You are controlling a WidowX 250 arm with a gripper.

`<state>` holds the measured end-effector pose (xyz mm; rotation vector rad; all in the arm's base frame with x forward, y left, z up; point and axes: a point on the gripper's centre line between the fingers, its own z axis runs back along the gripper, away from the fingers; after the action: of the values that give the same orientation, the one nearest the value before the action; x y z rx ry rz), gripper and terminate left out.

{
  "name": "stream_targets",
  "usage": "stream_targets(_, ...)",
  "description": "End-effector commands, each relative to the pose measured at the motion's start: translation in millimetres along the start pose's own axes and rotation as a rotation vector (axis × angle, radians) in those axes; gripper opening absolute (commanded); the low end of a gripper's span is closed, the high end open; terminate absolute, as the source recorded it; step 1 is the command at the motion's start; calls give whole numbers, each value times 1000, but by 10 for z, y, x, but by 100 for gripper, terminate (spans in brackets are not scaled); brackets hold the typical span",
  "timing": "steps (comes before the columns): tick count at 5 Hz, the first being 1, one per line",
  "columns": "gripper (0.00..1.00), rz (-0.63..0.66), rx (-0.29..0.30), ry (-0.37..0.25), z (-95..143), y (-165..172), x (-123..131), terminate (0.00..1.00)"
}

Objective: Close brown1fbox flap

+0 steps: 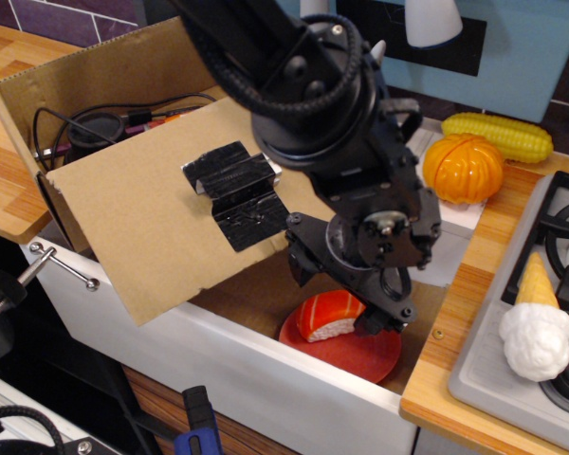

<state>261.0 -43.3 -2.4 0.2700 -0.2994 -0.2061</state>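
Observation:
The brown1fbox (104, 66) lies open at the upper left, with black cables inside. Its flap (142, 227) slants down over the opening, tape patch and small taped block (237, 194) facing up. My black gripper (337, 294) hangs just right of the flap's lower right edge, above a salmon sushi piece (327, 316) on a red plate (375, 353). Its jaws stand apart and hold nothing. One fingertip (297, 265) is close to the flap's edge; I cannot tell whether it touches.
An orange pumpkin (463, 168) and a corn cob (504, 136) sit at the back right. An ice cream cone (536, 322) lies on the stove (559, 237) at the right. A metal handle (62, 265) sticks out at the front left.

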Motion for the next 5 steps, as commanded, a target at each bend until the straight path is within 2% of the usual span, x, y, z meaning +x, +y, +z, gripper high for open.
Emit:
stream_targets(1, 100, -42, 70, -35, 99, 113, 75, 0)
stream_targets(3, 100, -142, 165, -2, 408, 203, 249, 0)
stream_targets(5, 100, -207, 221, 42, 789, 261, 411, 0)
